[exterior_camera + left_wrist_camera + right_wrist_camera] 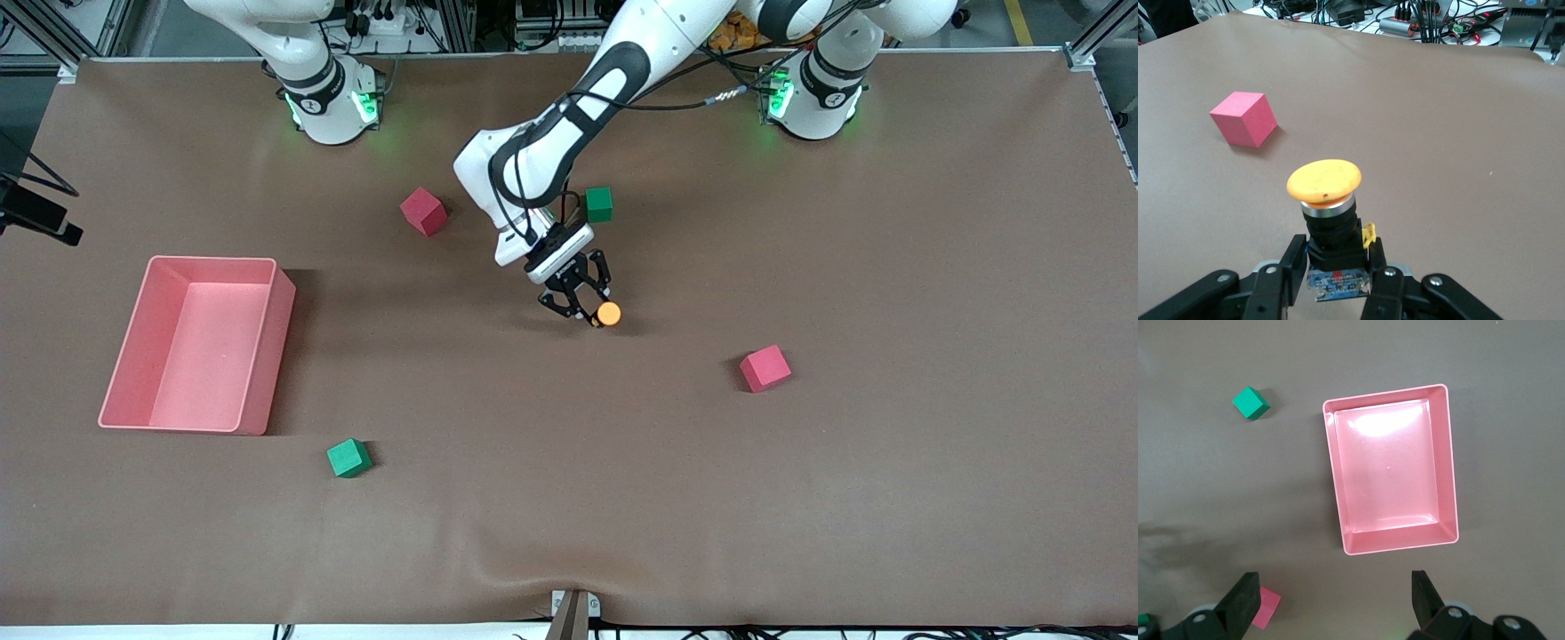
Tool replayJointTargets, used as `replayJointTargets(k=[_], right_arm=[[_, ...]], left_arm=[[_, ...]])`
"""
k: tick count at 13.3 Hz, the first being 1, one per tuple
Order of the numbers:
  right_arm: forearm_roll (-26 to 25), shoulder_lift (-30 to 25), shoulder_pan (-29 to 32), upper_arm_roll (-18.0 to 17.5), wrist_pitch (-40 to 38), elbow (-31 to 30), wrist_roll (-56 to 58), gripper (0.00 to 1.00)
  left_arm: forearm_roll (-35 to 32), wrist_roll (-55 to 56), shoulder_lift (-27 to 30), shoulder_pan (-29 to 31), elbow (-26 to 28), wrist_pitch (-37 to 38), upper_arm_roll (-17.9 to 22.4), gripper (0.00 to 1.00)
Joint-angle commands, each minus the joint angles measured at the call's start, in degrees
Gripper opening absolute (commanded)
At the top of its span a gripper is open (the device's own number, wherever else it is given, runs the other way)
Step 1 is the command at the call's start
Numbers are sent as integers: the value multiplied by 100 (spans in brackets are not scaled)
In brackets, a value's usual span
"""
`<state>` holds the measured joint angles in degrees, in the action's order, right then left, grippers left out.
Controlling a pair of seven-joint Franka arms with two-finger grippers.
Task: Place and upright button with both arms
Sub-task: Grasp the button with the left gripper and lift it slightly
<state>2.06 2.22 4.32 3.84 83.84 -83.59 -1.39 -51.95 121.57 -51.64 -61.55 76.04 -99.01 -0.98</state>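
The button (608, 313), with a round orange cap on a short black body, is near the middle of the table. In the left wrist view the button (1324, 181) stands cap up between the fingers. My left gripper (582, 307) is low over the table and shut on its black body (1336, 257). My right gripper (1335, 593) is open and empty, high over the table beside the pink bin. It is partly in the front view, at the left edge, where the right arm's base (329, 98) also shows.
A pink bin (271, 356) stands toward the right arm's end and shows empty in the right wrist view (1385, 467). Red cubes (422, 211) (765, 367) and green cubes (598, 204) (348, 458) lie scattered. The left wrist view shows a red cube (1243, 119).
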Motion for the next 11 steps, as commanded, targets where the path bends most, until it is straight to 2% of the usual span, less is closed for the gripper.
replayJointTargets(k=[1,5,11], right_arm=[[102,-3,113,-68,-70,62,33,100],[93,-3,104,-68,-70,62,33,100],[93,-3,113,-68,-70,62,33,100]], left_arm=[[-262,235,-109,-225,-54,242,63,13],[-482,498,-425,-542,-106,620,98,12],[-509,798,-496,-604,-115,699,107,11]])
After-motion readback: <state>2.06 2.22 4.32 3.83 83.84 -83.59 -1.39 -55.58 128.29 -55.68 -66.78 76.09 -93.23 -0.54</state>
